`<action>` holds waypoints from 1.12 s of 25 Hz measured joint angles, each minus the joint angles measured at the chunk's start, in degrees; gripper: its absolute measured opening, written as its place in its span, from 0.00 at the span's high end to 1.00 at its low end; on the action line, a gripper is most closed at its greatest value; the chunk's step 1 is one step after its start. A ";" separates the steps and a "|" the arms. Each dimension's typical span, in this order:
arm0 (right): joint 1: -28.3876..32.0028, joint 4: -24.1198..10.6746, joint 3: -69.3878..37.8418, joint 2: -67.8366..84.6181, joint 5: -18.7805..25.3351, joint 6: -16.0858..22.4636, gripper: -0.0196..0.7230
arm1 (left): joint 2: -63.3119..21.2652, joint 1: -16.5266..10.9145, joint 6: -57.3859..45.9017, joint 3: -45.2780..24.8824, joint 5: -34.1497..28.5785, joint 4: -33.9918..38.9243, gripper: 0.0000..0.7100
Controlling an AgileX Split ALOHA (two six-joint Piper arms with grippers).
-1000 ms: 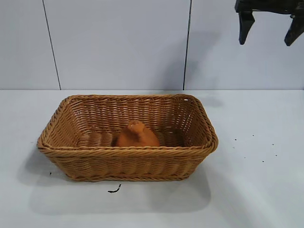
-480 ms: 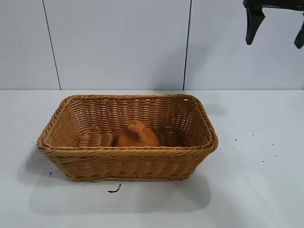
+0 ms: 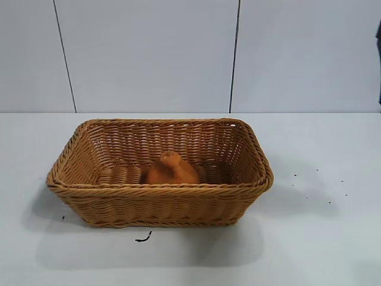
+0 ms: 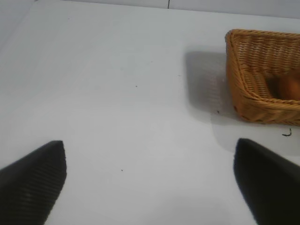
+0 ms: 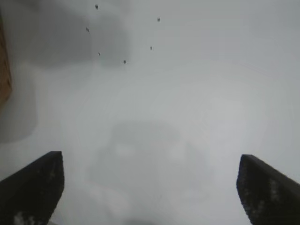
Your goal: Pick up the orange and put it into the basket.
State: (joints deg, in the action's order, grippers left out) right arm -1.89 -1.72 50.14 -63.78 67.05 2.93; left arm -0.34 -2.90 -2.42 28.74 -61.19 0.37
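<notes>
The orange (image 3: 171,170) rests inside the basket (image 3: 71,149), well clear of the right claw (image 5: 150,187), both claws spread empty, since delivery looks done.

White table (image 3: 321,250) across the lower frame; small black curl (image 3: 143,238) at lower centre, dark specks (image 3: 318,186) at right; grey panelled wall (image 3: 149,53) above.

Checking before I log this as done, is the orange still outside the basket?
No, the orange sits inside the basket, on its floor near the front wall.
</notes>
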 joint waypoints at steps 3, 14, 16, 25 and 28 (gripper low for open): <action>0.00 0.00 -6.31 8.37 -2.75 -1.11 0.04 | 0.00 0.00 0.00 0.00 0.00 0.00 0.02; 0.00 0.10 -21.88 38.48 -8.13 -2.01 0.04 | 0.00 0.00 0.00 0.00 0.00 0.00 0.02; 0.00 0.10 -21.88 42.71 -8.47 -2.06 0.04 | 0.00 0.00 0.00 0.00 0.00 0.00 0.02; 0.00 0.32 -22.02 58.36 -8.71 -2.07 0.04 | 0.00 0.00 0.00 0.00 0.00 0.00 0.02; 0.00 0.32 -22.02 63.22 -8.66 -2.12 0.04 | 0.00 0.00 0.00 0.00 0.00 0.00 0.02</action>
State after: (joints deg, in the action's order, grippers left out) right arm -1.89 -1.40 28.12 -0.56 58.39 0.81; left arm -0.34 -2.90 -2.42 28.74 -61.19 0.37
